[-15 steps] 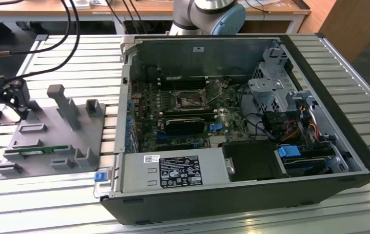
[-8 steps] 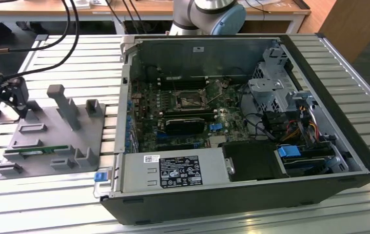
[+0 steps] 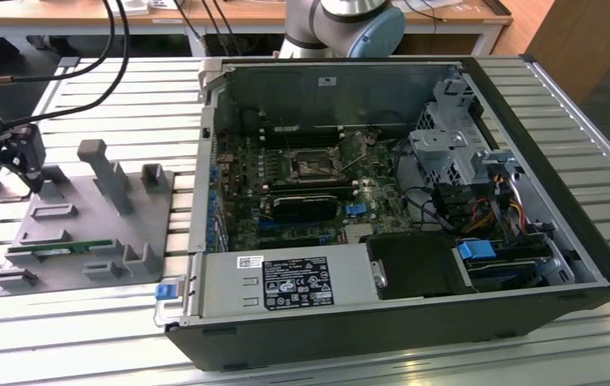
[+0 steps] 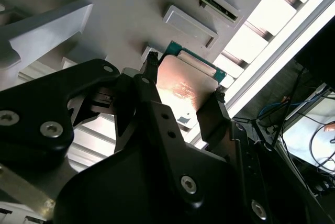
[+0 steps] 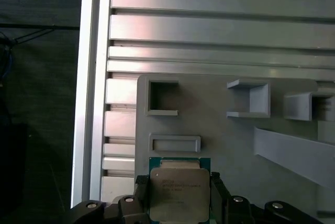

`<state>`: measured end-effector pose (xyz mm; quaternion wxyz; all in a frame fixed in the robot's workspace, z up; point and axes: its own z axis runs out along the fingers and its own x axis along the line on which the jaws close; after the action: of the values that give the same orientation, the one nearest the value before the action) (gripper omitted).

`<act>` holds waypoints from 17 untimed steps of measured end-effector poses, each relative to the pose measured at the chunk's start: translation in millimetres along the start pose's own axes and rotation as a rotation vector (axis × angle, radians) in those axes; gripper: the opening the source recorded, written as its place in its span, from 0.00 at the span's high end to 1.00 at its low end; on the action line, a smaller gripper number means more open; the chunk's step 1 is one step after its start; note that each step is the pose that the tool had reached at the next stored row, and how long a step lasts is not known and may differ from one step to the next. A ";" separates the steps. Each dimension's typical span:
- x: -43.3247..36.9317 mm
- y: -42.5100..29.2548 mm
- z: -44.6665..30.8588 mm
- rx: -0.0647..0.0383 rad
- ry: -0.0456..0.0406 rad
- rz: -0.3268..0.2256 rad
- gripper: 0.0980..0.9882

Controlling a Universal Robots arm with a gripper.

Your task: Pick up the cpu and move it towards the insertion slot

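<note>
The cpu (image 5: 179,191), a silvery square chip with a green rim, sits between the two black fingers of my gripper (image 5: 178,185) in both wrist views. The fingers press on two opposite edges of the cpu (image 4: 184,85), so my gripper (image 4: 183,84) is shut on it, just above the grey holder plate (image 5: 220,140). In the exterior view my gripper (image 3: 24,165) hangs over the holder plate (image 3: 90,229) at the exterior view's left. The insertion slot (image 3: 313,165), a dark square socket in a metal frame, lies on the motherboard inside the open computer case (image 3: 390,322), well to the exterior view's right of my gripper.
The holder plate carries upright posts (image 3: 106,173) and a green memory stick (image 3: 58,249). It rests on a slatted aluminium table (image 3: 101,104). The case's left wall (image 3: 206,153) stands between the plate and the motherboard. Black cables (image 3: 90,76) run above the table's left part.
</note>
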<state>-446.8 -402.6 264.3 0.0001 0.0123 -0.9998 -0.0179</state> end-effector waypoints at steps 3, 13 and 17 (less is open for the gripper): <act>0.0 0.2 -1.6 0.000 -0.0001 0.000 0.50; 0.0 0.7 -5.8 0.000 -0.0001 0.000 0.50; 0.0 0.9 -7.4 0.000 0.0001 0.000 0.50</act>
<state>-446.9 -401.9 271.8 0.0002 0.0123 -0.9998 -0.0178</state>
